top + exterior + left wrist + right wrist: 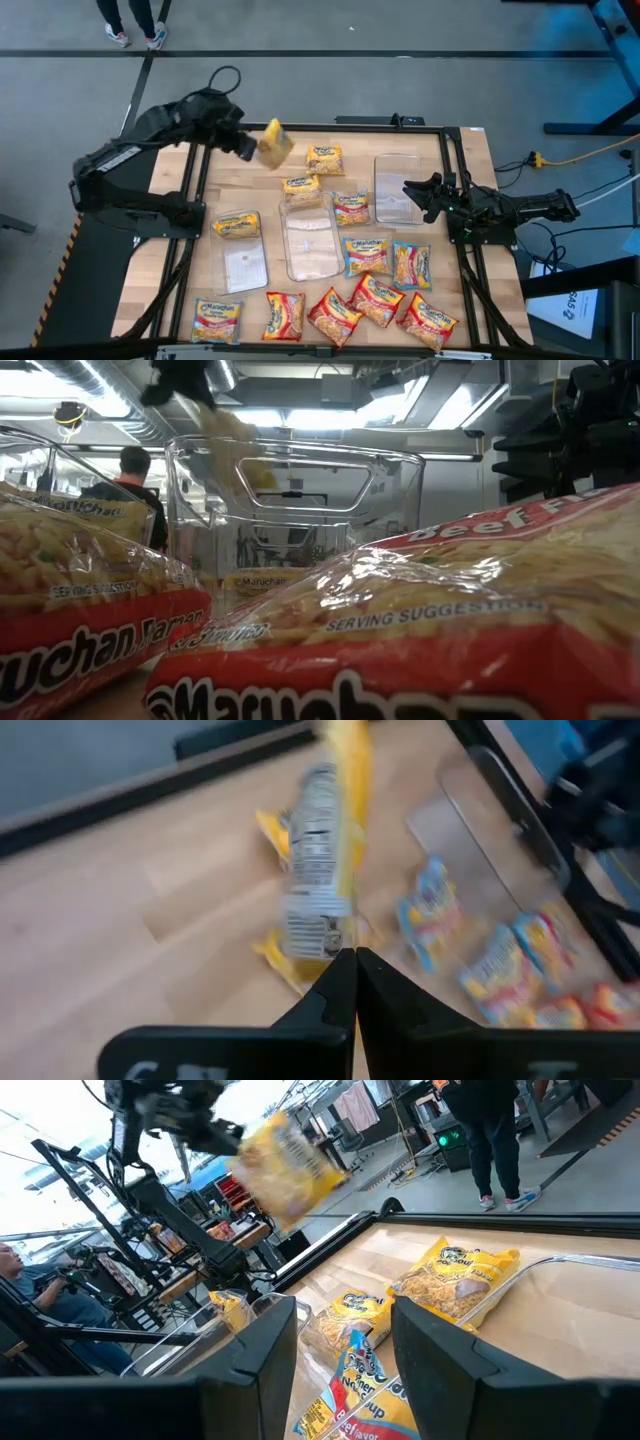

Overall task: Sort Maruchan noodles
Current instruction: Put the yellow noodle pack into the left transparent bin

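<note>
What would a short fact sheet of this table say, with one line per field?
Left tool: shut on a yellow noodle packet, lifted above the table's far left part
Right tool: open, empty, at the right tray's edge
Trays: three clear ones: left tray with a yellow packet lying at its far end, middle tray with nothing inside, right tray
Loose packets: yellow ones near the table's middle, red-orange ones along the near edge
Table: light wood

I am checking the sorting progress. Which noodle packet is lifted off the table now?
The yellow packet at the table's far left, pinched by the shut left gripper. It hangs in the air; all other packets lie flat.
</note>
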Available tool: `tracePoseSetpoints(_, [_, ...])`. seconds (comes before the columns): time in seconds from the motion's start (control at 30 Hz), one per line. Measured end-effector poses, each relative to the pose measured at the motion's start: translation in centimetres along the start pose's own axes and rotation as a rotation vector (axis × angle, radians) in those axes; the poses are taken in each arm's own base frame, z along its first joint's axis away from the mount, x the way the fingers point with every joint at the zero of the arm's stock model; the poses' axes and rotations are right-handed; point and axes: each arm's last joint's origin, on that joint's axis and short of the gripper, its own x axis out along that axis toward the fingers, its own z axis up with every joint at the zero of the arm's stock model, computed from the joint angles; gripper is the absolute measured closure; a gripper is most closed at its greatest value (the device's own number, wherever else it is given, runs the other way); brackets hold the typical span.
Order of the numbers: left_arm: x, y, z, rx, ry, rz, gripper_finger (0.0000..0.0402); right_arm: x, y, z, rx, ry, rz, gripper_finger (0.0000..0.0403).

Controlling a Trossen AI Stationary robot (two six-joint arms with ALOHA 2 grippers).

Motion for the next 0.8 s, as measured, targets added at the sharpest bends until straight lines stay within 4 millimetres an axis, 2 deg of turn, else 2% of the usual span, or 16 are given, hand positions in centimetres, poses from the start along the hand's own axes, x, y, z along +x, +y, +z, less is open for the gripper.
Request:
tracePoseSetpoints(0.2, [-3.9,-1.4,-2.1,-0.038,0.074,-0.064,0.0401,0.0,0.0,0.0,0.000,0.000,0.000,0.0242])
tracePoseSetpoints(0.33, [-5.2,-2.3,-3.2,-0.063,0.100,-0.137,0.0401,0.0,0.0,0.0,0.003,-0.001,0.000,0.0242])
tracePoseSetpoints(0.57, [-5.3,-3.6,-4.9,-0.069,0.218,-0.167,0.0401,0.0,0.0,0.0,0.003,-0.001,0.000,0.0242])
tracePoseSetpoints(0.8, [-3.3,-5.9,-6.3,-0.018,0.303,-0.116,0.0401,0.0,0.0,0.0,0.003,-0.001,0.000,0.0242])
